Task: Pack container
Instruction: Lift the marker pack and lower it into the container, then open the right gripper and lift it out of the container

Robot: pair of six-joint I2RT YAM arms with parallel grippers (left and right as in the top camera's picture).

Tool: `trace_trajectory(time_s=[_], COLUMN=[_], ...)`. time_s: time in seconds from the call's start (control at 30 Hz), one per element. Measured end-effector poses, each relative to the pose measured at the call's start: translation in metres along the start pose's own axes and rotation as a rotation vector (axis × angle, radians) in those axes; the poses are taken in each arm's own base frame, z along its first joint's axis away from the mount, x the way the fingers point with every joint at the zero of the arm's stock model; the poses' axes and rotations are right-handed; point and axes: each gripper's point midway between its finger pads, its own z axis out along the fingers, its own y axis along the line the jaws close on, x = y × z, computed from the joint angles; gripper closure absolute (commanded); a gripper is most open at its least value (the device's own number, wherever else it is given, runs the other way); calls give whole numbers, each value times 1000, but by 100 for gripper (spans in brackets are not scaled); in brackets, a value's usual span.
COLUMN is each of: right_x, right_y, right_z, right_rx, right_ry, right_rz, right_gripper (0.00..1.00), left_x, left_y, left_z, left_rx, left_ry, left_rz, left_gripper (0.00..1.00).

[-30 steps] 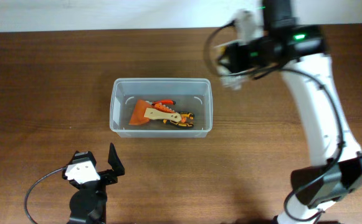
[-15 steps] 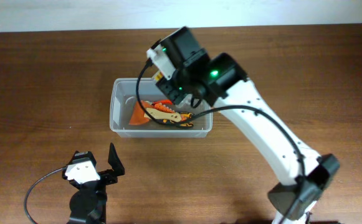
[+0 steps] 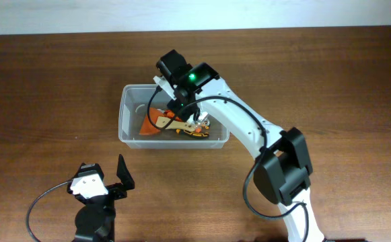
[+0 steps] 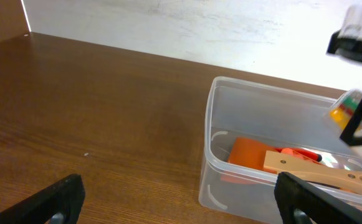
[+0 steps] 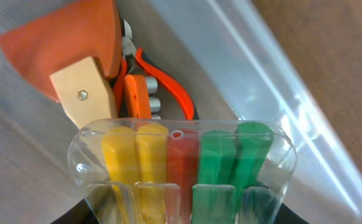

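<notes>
The clear plastic container [image 3: 122, 114] stands mid-table; it also shows in the left wrist view [image 4: 230, 180] and the right wrist view [image 5: 261, 93]. Inside lie an orange scraper with a wooden handle [image 3: 156, 121] [image 4: 249, 152] [image 5: 68, 37] and orange-handled pliers [image 3: 198, 128] [image 5: 162, 81]. My right gripper [image 3: 180, 102] is shut on a small clear case of yellow, red and green bits [image 5: 181, 168] [image 4: 344, 107], held inside the container just above the tools. My left gripper [image 3: 104, 178] [image 4: 181, 208] is open and empty, in front of the container's left end.
The brown wooden table [image 3: 47, 87] ends at a white wall along the back [image 4: 168, 25]. My right arm [image 3: 249, 128] reaches from the front right across the container's right end.
My right arm swung left from behind the container's back right corner and came down into the container with the case. The left arm has not moved.
</notes>
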Motion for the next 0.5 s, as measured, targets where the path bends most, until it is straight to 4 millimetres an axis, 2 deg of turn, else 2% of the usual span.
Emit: trace_trajectory(time_s=[0.1, 0.13, 0.33, 0.43, 0.5], right_x=[2, 2, 2, 3, 5], right_y=[1, 0, -4, -5, -5], right_z=[8, 8, 9, 9, 9], right_rx=[-3, -3, 2, 5, 4], right_ry=[15, 15, 14, 15, 21], right_rz=[-1, 1, 11, 15, 20], right_gripper=[53, 49, 13, 1, 1], left_x=[0, 0, 0, 0, 0], left_y=[0, 0, 0, 0, 0], left_z=[0, 0, 0, 0, 0], left_rx=[0, 0, 0, 0, 0], left_ry=[0, 0, 0, 0, 0], left_rz=[0, 0, 0, 0, 0], left_gripper=[1, 1, 1, 1, 1])
